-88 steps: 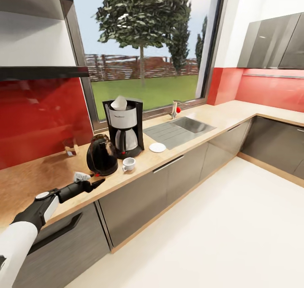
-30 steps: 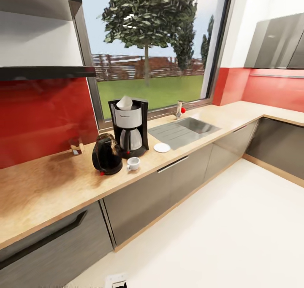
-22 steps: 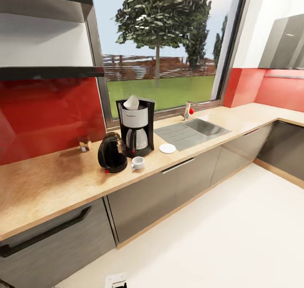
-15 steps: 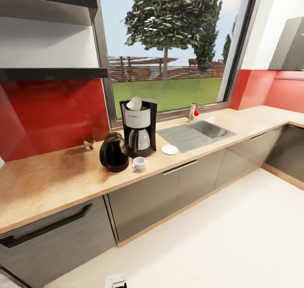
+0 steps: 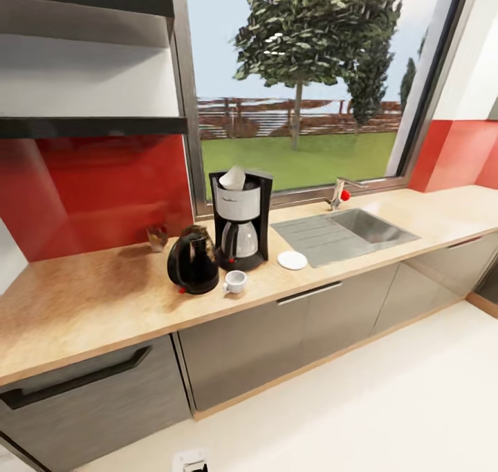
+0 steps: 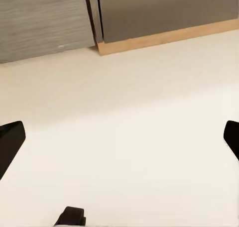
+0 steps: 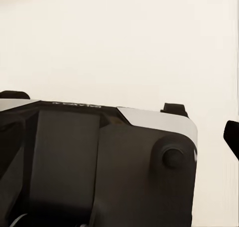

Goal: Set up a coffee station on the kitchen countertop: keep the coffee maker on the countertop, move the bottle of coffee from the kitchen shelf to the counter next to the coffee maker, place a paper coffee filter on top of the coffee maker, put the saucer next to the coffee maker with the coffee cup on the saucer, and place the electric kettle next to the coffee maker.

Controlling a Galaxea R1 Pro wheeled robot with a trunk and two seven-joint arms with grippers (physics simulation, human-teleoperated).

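Head view: the black and steel coffee maker (image 5: pixel 241 218) stands on the speckled wooden countertop (image 5: pixel 83 299) below the window (image 5: pixel 304 78), with a white paper coffee filter (image 5: pixel 233 177) sitting in its top. Touching its left side is the rounded, glossy black electric kettle (image 5: pixel 191 262). A small white coffee cup (image 5: pixel 235 281) rests on the counter just in front, apart from the flat round saucer (image 5: pixel 292 260) to the right. A small bottle of coffee (image 5: pixel 158 237) sits far left by the red backsplash (image 5: pixel 97 189). A steel sink (image 5: pixel 346 230) lies further right. In the left wrist view, the left gripper (image 6: pixel 119 137) has dark fingertips spread wide over pale floor (image 6: pixel 124 127). In the right wrist view, one fingertip shows beside the robot's dark base (image 7: pixel 99 167); I cannot tell that gripper's state.
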